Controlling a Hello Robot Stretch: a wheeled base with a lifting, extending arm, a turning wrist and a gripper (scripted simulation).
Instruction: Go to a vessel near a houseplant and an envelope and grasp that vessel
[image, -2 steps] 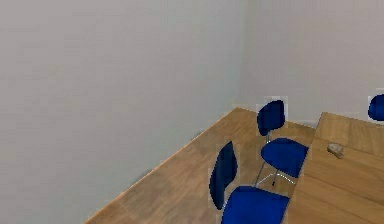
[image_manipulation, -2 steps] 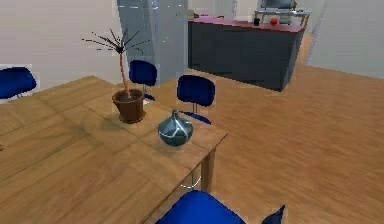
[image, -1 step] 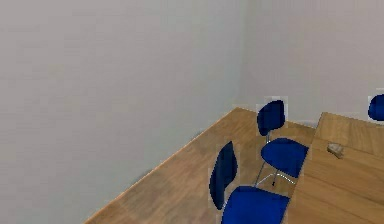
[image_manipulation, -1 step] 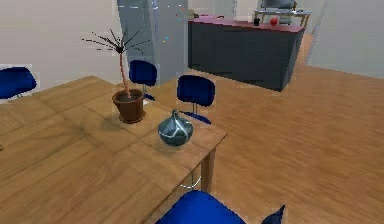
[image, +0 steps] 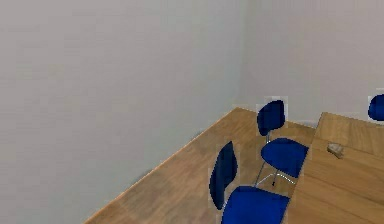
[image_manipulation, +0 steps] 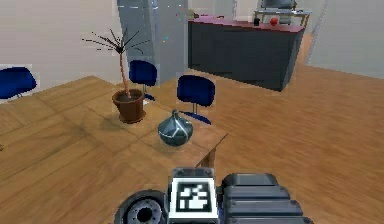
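A round blue-green vase (image_manipulation: 175, 128) with a narrow neck stands near the edge of a wooden table (image_manipulation: 60, 150) in the arm side view. Just left of it and farther back is a houseplant (image_manipulation: 127, 95) with thin dark leaves in a brown pot. At the bottom edge of that view are a white square marker (image_manipulation: 195, 197) and the gripper's dark body (image_manipulation: 148, 210) right of it. Its far end cannot be made out, so I cannot tell whether it holds anything. The vase sits a short way up the picture from the marker.
Blue chairs (image_manipulation: 196, 92) (image_manipulation: 144, 72) stand beyond the table, and behind them a dark counter (image_manipulation: 245, 50) and a tall grey cabinet (image_manipulation: 150, 30). The forward view has a bare wall, blue chairs (image: 283, 155) (image: 245, 205) and a table edge (image: 345, 185) with a small pale object (image: 336, 150).
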